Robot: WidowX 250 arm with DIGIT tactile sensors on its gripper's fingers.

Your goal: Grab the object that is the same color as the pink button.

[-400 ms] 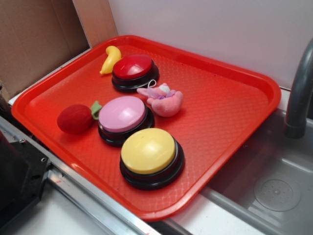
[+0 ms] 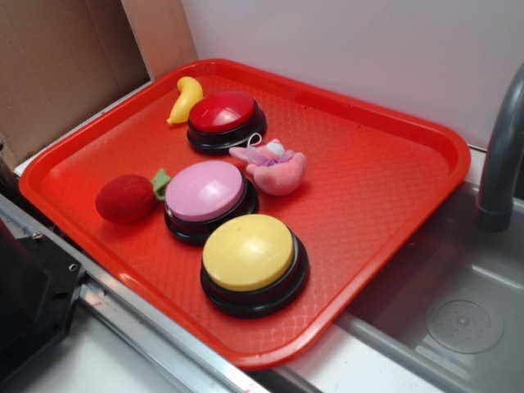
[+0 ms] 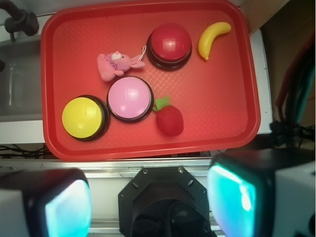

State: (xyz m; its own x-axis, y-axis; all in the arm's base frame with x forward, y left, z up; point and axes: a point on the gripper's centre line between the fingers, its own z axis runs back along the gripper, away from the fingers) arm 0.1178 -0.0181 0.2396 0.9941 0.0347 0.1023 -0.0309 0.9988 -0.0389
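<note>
The object, a small pink plush animal (image 2: 273, 166) (image 3: 114, 64), lies on the red tray (image 2: 385, 172) (image 3: 222, 84) between the red button and the pink button (image 2: 205, 191) (image 3: 130, 98). A thin white loop trails from it toward the red button. My gripper (image 3: 150, 202) is open, high above the tray's near edge, with nothing between its teal pads (image 3: 232, 197). It hangs over the black robot base and well apart from the plush. The gripper itself does not show in the exterior view.
A red button (image 2: 223, 113) (image 3: 170, 43), a yellow button (image 2: 250, 254) (image 3: 83, 117), a yellow banana toy (image 2: 185, 98) (image 3: 212, 38) and a red plush strawberry (image 2: 127, 198) (image 3: 169, 120) share the tray. A metal sink (image 2: 458, 303) and grey faucet (image 2: 499, 155) lie to the right, cardboard (image 2: 57, 65) at the left.
</note>
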